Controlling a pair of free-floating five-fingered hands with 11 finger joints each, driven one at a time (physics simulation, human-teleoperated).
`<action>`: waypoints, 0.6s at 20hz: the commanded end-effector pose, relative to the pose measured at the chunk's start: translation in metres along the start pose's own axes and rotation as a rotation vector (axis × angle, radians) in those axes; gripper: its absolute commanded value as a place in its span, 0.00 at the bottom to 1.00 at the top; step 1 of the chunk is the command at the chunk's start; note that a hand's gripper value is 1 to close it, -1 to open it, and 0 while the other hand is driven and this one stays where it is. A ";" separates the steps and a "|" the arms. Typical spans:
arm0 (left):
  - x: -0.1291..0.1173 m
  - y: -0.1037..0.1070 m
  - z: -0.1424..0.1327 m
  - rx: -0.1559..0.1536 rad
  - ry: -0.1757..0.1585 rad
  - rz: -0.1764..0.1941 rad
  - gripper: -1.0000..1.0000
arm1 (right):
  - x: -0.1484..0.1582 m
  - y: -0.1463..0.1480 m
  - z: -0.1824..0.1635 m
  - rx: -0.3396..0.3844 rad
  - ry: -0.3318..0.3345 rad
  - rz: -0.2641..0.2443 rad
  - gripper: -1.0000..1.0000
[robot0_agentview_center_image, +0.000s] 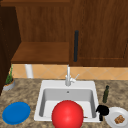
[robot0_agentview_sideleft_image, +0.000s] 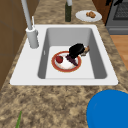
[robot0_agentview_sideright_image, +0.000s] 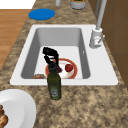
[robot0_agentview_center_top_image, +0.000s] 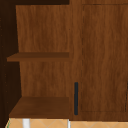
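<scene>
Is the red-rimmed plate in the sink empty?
No, in the left side view the plate in the sink holds a red fruit and a dark purple piece.

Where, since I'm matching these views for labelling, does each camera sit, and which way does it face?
Front view: before the sink, facing the wall cabinet; right hand by the sink's right rim.
Left side view: from the left, along the sink; right hand over the red-rimmed plate.
Right side view: from the right, past the bottle; same hand.
Upper view: faces the cabinet; shares its dark handle with the front view.
</scene>
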 end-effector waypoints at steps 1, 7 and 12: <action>0.006 0.010 -0.005 -0.065 0.054 0.049 1.00 | 0.000 0.000 0.000 0.000 0.000 0.000 0.50; 0.009 0.029 -0.014 -0.068 0.062 0.069 1.00 | 0.000 0.000 0.000 0.000 0.000 0.000 0.50; -0.010 0.004 -0.012 -0.117 0.086 0.010 0.00 | 0.000 0.000 0.000 0.000 0.000 0.000 0.50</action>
